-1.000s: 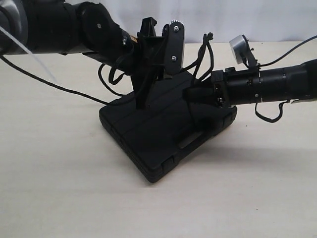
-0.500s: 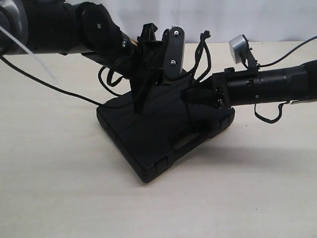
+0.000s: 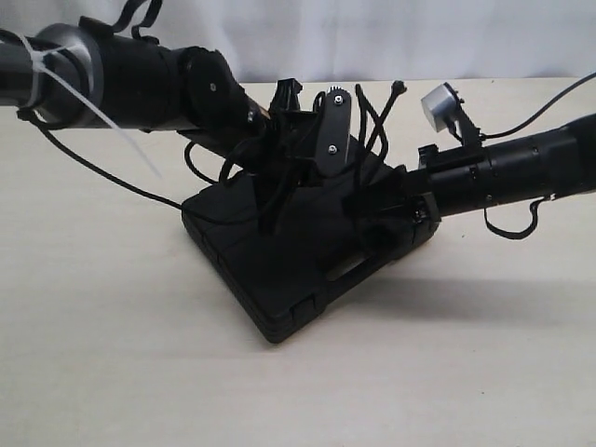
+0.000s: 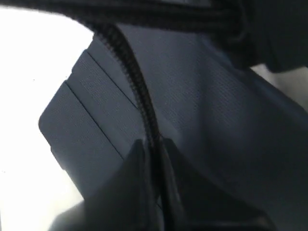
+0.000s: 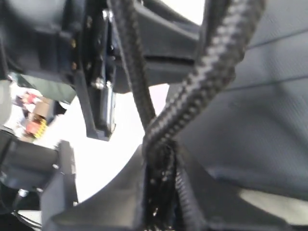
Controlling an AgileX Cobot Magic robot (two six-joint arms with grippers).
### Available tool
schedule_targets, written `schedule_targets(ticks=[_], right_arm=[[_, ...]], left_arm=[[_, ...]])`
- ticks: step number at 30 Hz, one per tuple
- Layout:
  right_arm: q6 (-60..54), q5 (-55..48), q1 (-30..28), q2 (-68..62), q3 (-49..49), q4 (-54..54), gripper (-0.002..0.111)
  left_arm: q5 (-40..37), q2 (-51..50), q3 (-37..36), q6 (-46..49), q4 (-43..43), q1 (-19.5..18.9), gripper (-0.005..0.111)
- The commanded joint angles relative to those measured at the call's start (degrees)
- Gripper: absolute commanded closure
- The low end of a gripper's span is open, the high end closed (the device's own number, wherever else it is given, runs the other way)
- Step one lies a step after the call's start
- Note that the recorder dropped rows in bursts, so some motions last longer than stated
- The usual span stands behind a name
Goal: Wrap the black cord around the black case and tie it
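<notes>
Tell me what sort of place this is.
Probably a robotics lab test bench: two black robot arms, the left arm and the right arm, work over a plain pale table against a white backdrop, handling a black case and black cord.

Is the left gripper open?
No, in the left wrist view the left gripper is shut on the cord, which runs out from between its fingers.
</notes>
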State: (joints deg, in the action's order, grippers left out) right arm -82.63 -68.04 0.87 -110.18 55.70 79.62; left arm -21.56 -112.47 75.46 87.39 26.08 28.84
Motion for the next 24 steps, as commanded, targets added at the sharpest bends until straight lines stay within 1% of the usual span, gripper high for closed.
schedule_targets(ticks=[1,2,4,5,6,7,10,11,12,13,14,15,18,20,21,22,24], right_arm=[[-0.95,2.47,-0.09,0.32,0.32,-1.66,0.104],[-0.95,2.45,-0.09,0.32,0.32,-1.66,0.103],[-0.85,2.45,-0.09,0.32,0.32,-2.15,0.098],[-0.75,2.45,-0.09,0.32,0.32,-2.51,0.091],[-0.24,3.18,-0.09,0.32,0.32,-2.51,0.087],[1.58,5.61,-0.09,0.32,0.32,-2.51,0.079],[6.62,10.00,-0.09,0.32,0.32,-4.89,0.064],[7.37,11.05,-0.09,0.32,0.32,-5.16,0.054],[7.52,11.17,-0.09,0.42,0.32,-5.16,0.049],[7.52,10.78,-0.09,0.42,1.06,-5.03,0.039],[8.35,9.60,-0.09,0.85,2.42,-5.60,0.032],[9.58,7.45,-0.09,1.52,3.54,-6.40,0.028],[15.77,1.77,-1.34,5.62,8.44,-11.84,0.027],[22.06,1.59,-3.91,9.56,10.72,-13.82,0.027],[22.54,1.72,-5.22,11.61,11.33,-13.82,0.028],[22.54,3.25,-6.87,13.55,11.60,-13.43,0.031],[24.31,8.64,-7.93,15.44,11.48,-12.46,0.040]], left_arm=[[2.64,-0.64,-0.03,-0.01,0.56,1.21,0.107],[2.73,-0.80,-0.03,-0.01,0.56,1.21,0.107],[4.11,-1.02,-0.03,-0.01,0.69,1.25,0.107],[5.73,-1.02,-0.03,-0.01,2.67,1.25,0.107],[6.82,-1.02,0.07,-0.01,4.79,1.25,0.107],[7.31,-1.02,0.69,-0.01,7.41,1.25,0.107],[5.68,-1.02,2.93,-0.01,10.21,1.25,0.107],[4.10,-1.02,4.18,-0.01,12.19,1.25,0.107],[3.62,-1.02,4.39,-0.01,12.95,1.25,0.107],[3.04,-1.02,4.64,0.75,13.63,1.25,0.107],[3.04,-1.02,4.64,0.87,13.63,1.25,0.107],[3.04,-1.15,4.64,0.86,13.63,1.14,0.107],[4.73,-1.15,4.64,0.86,13.63,1.14,0.107],[4.74,-1.15,4.64,0.86,13.63,1.14,0.107],[4.74,-1.15,4.64,0.86,13.63,1.14,0.107],[4.74,-1.15,4.64,0.86,13.63,1.14,0.107],[4.74,-1.15,4.64,0.86,13.63,1.14,0.107]])
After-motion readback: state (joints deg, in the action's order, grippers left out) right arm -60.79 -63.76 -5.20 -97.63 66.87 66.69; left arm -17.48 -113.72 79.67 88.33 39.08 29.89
